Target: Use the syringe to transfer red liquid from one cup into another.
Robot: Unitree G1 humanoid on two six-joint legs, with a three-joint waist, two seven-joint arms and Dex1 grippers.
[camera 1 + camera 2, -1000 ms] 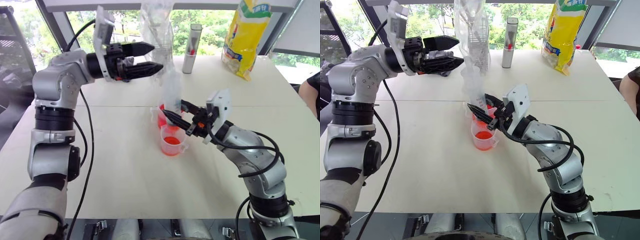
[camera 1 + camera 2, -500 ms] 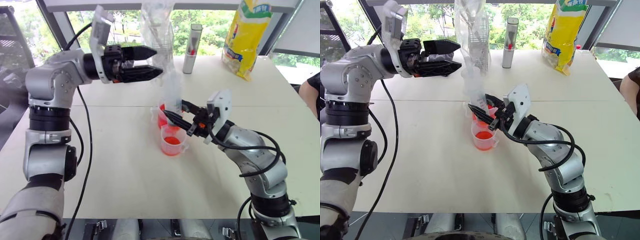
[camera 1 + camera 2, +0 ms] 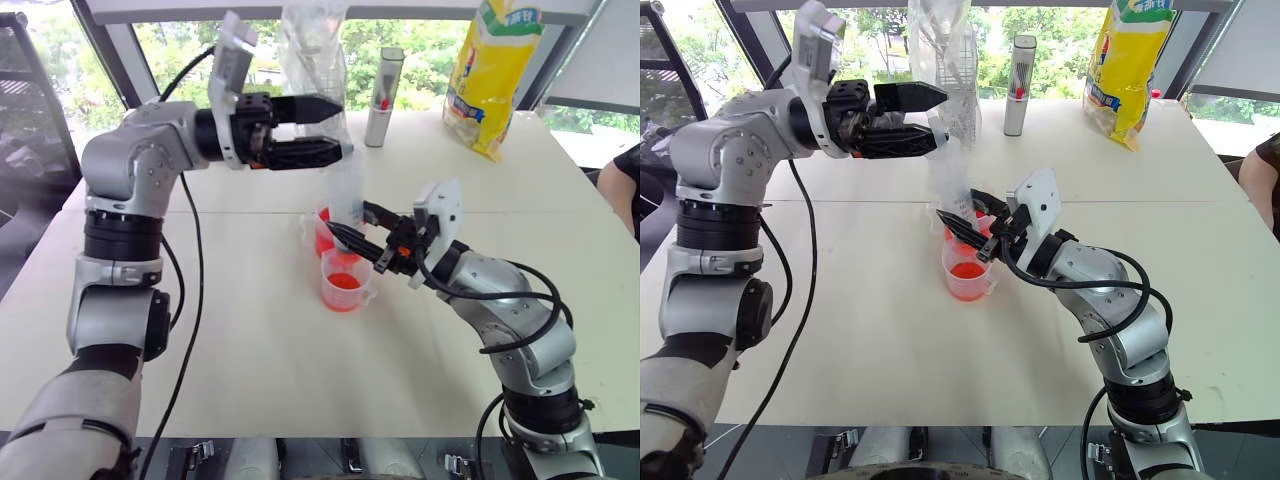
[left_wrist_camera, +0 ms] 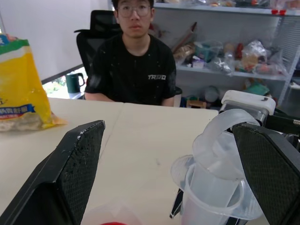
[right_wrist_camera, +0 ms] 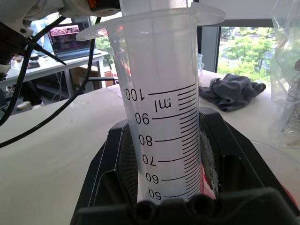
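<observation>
My right gripper [image 3: 358, 226] is shut on the clear barrel of the syringe [image 3: 344, 190], which stands upright. Its lower end dips into the farther of two small clear cups [image 3: 320, 240]. The nearer cup [image 3: 342, 290] stands just in front, and both hold red liquid [image 3: 343, 282]. The right wrist view shows the scale marks on the syringe [image 5: 164, 117] between the black fingers [image 5: 117, 159]. My left gripper [image 3: 345, 127] points level to the right, open, at the height of the plunger. The white plunger top [image 4: 224, 140] sits between its fingers [image 4: 75, 168], close to one of them.
At the back of the white table [image 3: 250, 350] stand a tall clear case of thin rods, a yellow bag [image 3: 492, 70] and a crumpled clear plastic bag [image 3: 312, 50]. A person [image 4: 136, 61] sits at the table's side; their arm [image 3: 622, 185] shows at the right edge.
My open left gripper has moved to the right, closing in on the top of the syringe. The right gripper, the syringe and both cups have stayed still.
</observation>
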